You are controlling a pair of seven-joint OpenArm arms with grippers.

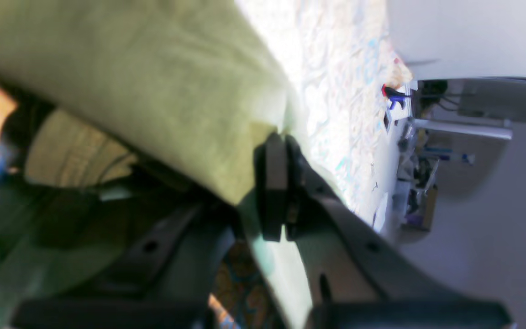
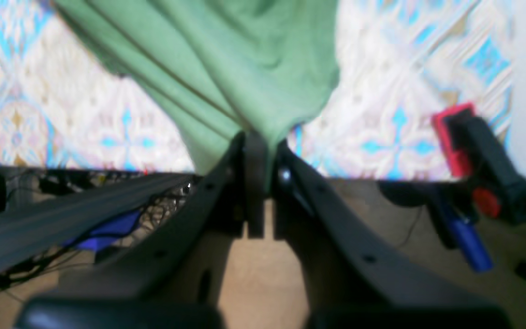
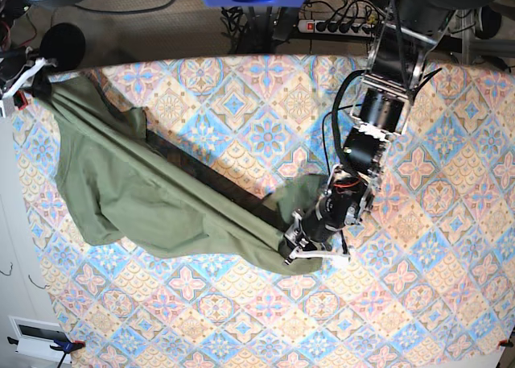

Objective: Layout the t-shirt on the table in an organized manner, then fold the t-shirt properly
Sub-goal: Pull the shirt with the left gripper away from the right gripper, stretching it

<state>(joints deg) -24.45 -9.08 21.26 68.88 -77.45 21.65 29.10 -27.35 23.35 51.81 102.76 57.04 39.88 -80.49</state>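
Stretching between two robot arms, an olive-green t-shirt (image 3: 153,195) hangs in a long, wrinkled band across a table (image 3: 418,295) covered in a cloth of blue, pink and beige diamond tiles. Nearest in the overhead view, toward the lower middle of the table, the left gripper (image 3: 310,243) has its jaws pressed together on one end of the shirt; its wrist camera shows the two dark fingers (image 1: 274,183) meeting face to face with a fold of green fabric caught between them, the cloth draping up and away to the left. From that pinch the garment runs diagonally up and to the left, sagging into a broad, creased bulge that rests on the patterned cloth. At the far upper left corner of the table, the right gripper (image 3: 32,82) is clamped on the other end; its wrist camera shows the fingers (image 2: 254,183) closed on a gathered bunch of fabric that fans out above them. Beside that corner a red and black clamp (image 2: 477,151) with a blue handle grips the table edge. Beyond the far edge lie cables and a power strip (image 3: 338,26) on the floor.
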